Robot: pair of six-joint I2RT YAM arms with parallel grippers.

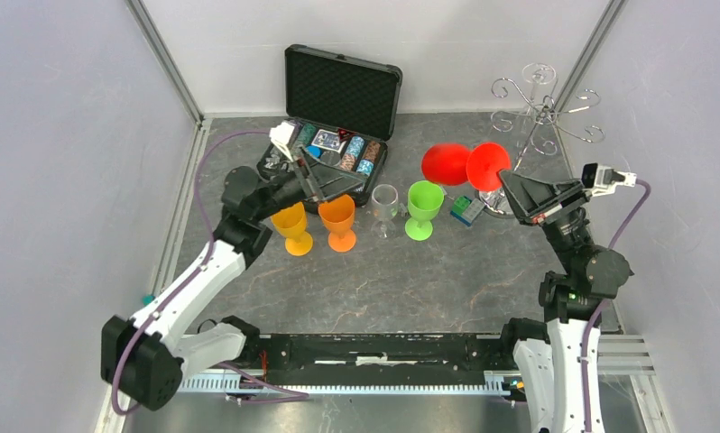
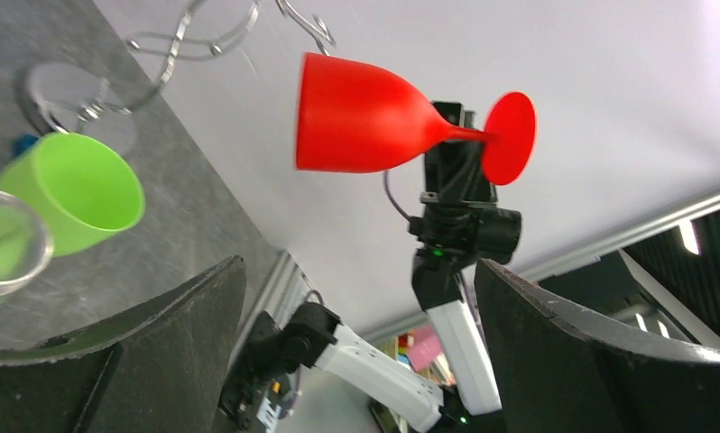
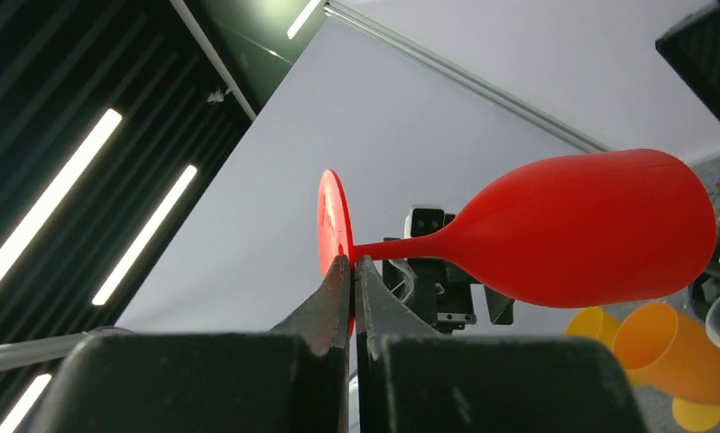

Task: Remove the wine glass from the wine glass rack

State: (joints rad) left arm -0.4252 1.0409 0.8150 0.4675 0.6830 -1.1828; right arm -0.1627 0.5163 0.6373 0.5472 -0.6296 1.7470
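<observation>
The red wine glass (image 1: 445,163) lies on its side in the air, just left of the wine glass rack (image 1: 541,113). The rack is a chrome wire stand at the back right, and no glass hangs from its scroll arms. My right gripper (image 1: 505,177) is shut on the edge of the glass's round foot. In the right wrist view the gripper (image 3: 352,266) pinches the foot, with stem and bowl (image 3: 591,230) pointing right. My left gripper (image 1: 316,185) is open and empty above the orange glasses. In the left wrist view, past the gripper (image 2: 356,343), the red glass (image 2: 365,113) and the rack's base (image 2: 68,95) show.
A yellow-orange glass (image 1: 292,225), an orange glass (image 1: 338,221), a clear glass (image 1: 385,207) and a green glass (image 1: 423,207) stand in a row mid-table. An open black case (image 1: 338,108) with chips is behind them. A small blue-green block (image 1: 467,209) lies by the rack's base.
</observation>
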